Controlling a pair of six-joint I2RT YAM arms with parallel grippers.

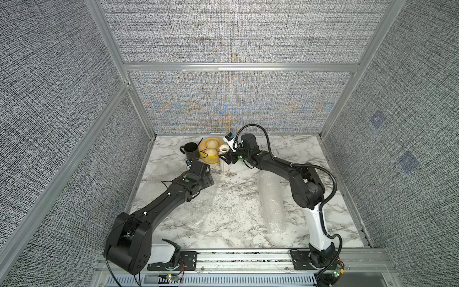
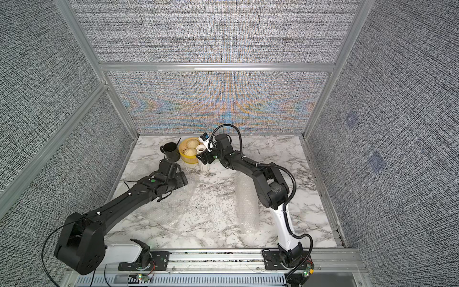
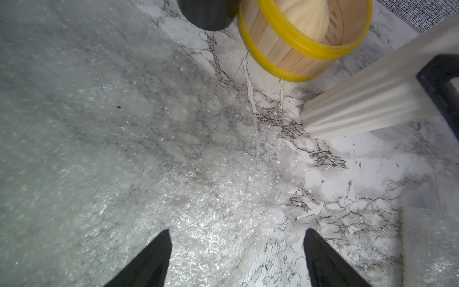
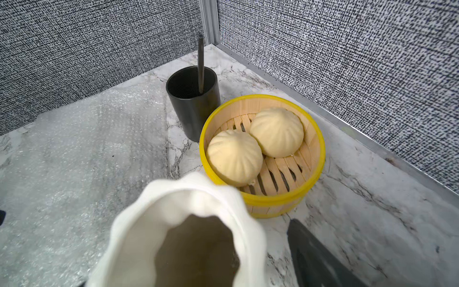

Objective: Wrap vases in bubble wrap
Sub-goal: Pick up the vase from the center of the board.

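1. Vase position. One white fluted vase (image 1: 225,166) stands on bare worktop (image 1: 298,149) near the far edge, just beside the yellow-rimmed steamer basket (image 1: 211,159). The basket holds two buns (image 4: 277,131). A black mug (image 1: 190,150) stands on the far side of the basket from the vase.

2. Vase orientation. The long axis is vertical. The base rests on the worktop and the scalloped mouth faces up, as both top views show.

3. Right hand (image 1: 228,158). It reaches in level from the robot's right and brackets the upper body of the vase below the rim. The jaws stand one on each side of the vase. In the left wrist view a dark finger (image 3: 439,82) lies against the ribbed wall. The jaws do not yet pinch the vase.

4. Left hand (image 3: 238,258). The jaws are spread and hold nothing. The hand sits over a flat bubble wrap sheet (image 3: 124,149) on the left half of the worktop, with the vase well apart from it.

5. A rolled bubble wrap bundle (image 1: 270,198) lies on the right half, its long axis running from near edge to far. Its contents cannot be told.
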